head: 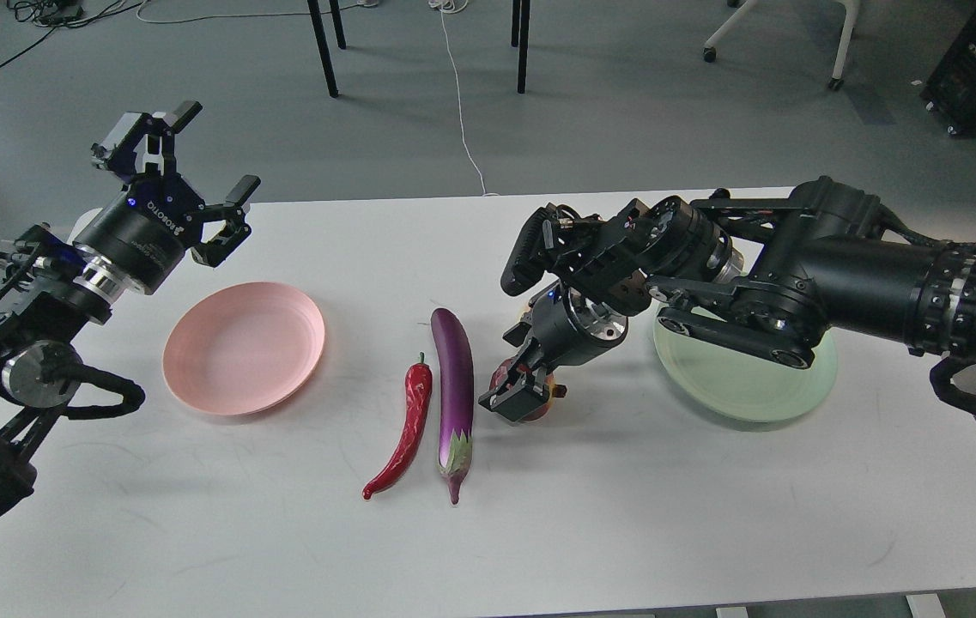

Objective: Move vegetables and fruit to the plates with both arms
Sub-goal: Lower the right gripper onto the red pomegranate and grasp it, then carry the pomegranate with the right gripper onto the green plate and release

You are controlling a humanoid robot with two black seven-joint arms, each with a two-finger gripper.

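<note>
1. Left hand point(196, 172) hovers spread wide, holding nothing, above the table point(625, 515) behind the pink plate point(244, 348).
2. Right hand point(520, 396) points down at a dark red fruit point(539, 405) beside the eggplant point(453, 386); grip unclear.
3. Chili pepper point(406, 429) lies left of the eggplant; green plate point(745, 378) sits right.

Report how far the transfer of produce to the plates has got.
Done: nothing; the pale pink plate shows empty, as does the visible part of the pale green plate. In hand: unclear; right gripper points down at a reddish fruit, grip unclear. Left: shiny red chili pepper and glossy purple eggplant lie on the white table; left gripper hovers open.
</note>
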